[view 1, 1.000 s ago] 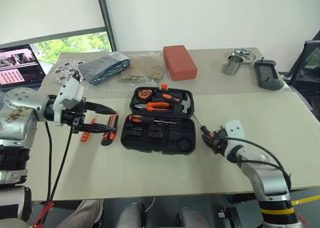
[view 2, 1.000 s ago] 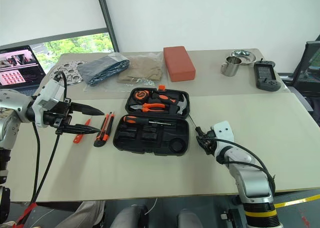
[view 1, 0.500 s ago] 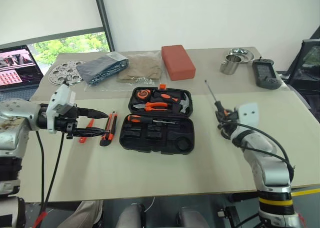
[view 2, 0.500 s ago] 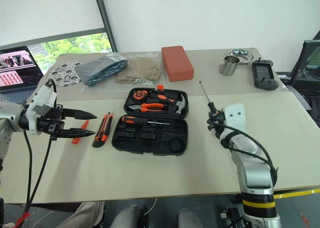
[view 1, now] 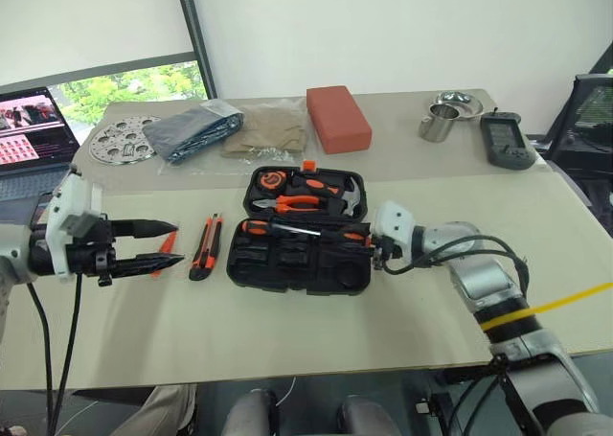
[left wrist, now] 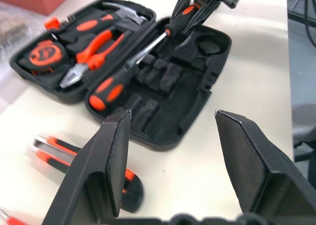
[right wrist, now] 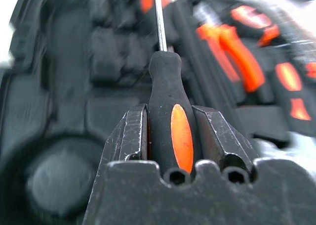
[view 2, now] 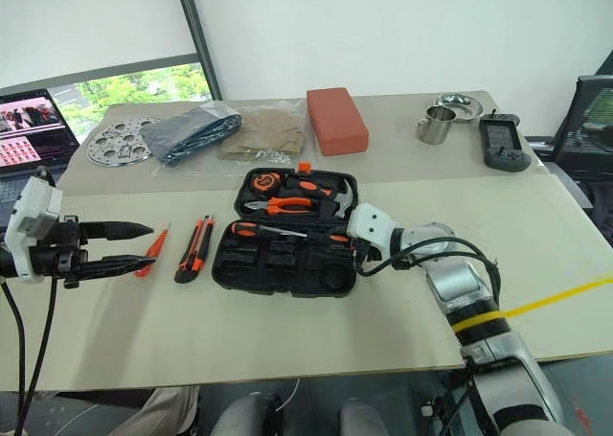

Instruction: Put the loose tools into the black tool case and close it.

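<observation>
My left gripper (view 1: 172, 247) hangs level above the table's left side, jaws wide and empty, beside the knife (view 1: 204, 247). The open case (view 1: 302, 242) lies mid-table. My right gripper (view 1: 375, 252) reaches leftward over its near half, clamped on a screwdriver (right wrist: 168, 104).
</observation>
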